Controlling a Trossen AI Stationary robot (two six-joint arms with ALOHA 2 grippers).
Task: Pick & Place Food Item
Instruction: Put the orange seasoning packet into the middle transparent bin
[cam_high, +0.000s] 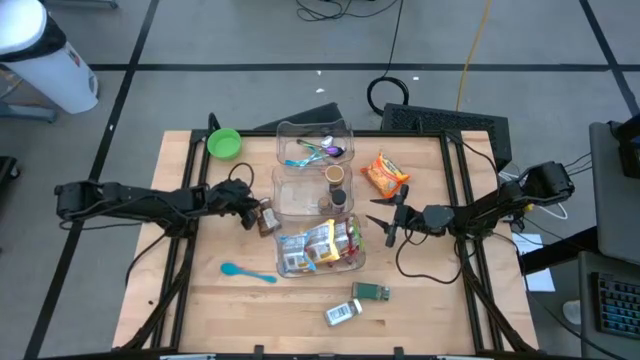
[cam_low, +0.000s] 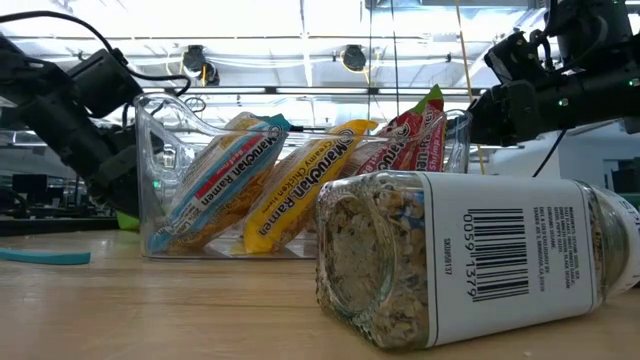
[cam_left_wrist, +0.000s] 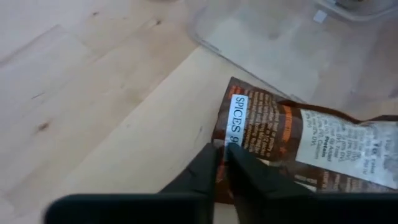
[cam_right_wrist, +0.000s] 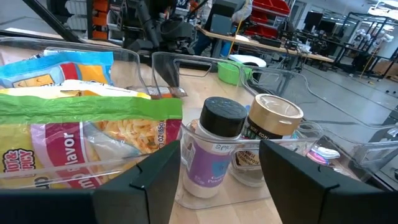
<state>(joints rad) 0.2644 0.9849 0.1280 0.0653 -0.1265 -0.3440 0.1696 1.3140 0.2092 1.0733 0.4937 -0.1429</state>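
A brown spice packet (cam_high: 267, 220) (cam_left_wrist: 298, 143) lies flat on the wooden table, just left of the middle clear bin (cam_high: 300, 200). My left gripper (cam_high: 250, 213) (cam_left_wrist: 222, 154) reaches in from the table's left, slanting down, and is shut on the packet's near edge. On the right of the bins, my right gripper (cam_high: 385, 222) (cam_right_wrist: 217, 152) hangs level and open and holds nothing. It points at the near bin of ramen packets (cam_high: 320, 248) and at the jars (cam_right_wrist: 221, 146) in the middle bin. My left gripper pinches the packet's edge (cam_left_wrist: 225, 142), at the end with the white label, between its two fingertips. The fingers come slanting down from the table's left. The packet lies flat on the table.
A far bin (cam_high: 315, 140) holds utensils. An orange snack bag (cam_high: 385, 175) lies right of the bins. A green bowl (cam_high: 223, 143) sits at the far left, a blue spoon (cam_high: 247, 272) at the near left. Two jars (cam_high: 372, 292) (cam_high: 342, 313) lie near the front edge.
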